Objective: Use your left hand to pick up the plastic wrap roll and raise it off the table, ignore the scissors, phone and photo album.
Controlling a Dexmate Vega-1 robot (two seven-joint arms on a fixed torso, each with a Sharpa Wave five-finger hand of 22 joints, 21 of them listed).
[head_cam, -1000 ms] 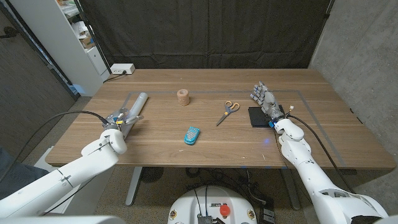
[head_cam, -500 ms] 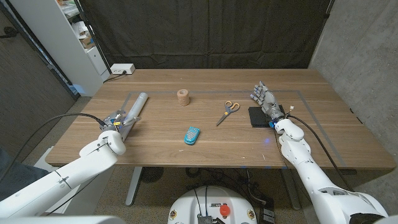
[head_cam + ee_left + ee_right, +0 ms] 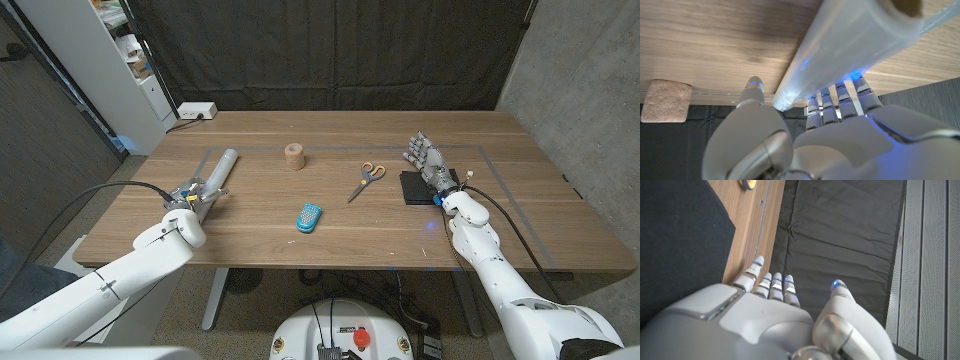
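The plastic wrap roll (image 3: 219, 167) is a long pale tube lying on the table's left side, pointing away from me. My left hand (image 3: 194, 195) is at its near end. In the left wrist view the roll (image 3: 850, 50) runs between the thumb (image 3: 754, 86) and the other fingers (image 3: 840, 97), which are spread and not closed around it. My right hand (image 3: 425, 157) stands with fingers straight and apart beside the black photo album (image 3: 413, 187), holding nothing.
Orange-handled scissors (image 3: 366, 179) lie right of centre. A blue phone (image 3: 309, 217) is near the middle front. A small tan cylinder (image 3: 293, 155) stands behind them. A white power strip (image 3: 197, 111) sits at the back left corner, beside a shelf.
My left hand has shifted slightly at the roll's near end. The roll lies where it did, and the right hand has stayed put.
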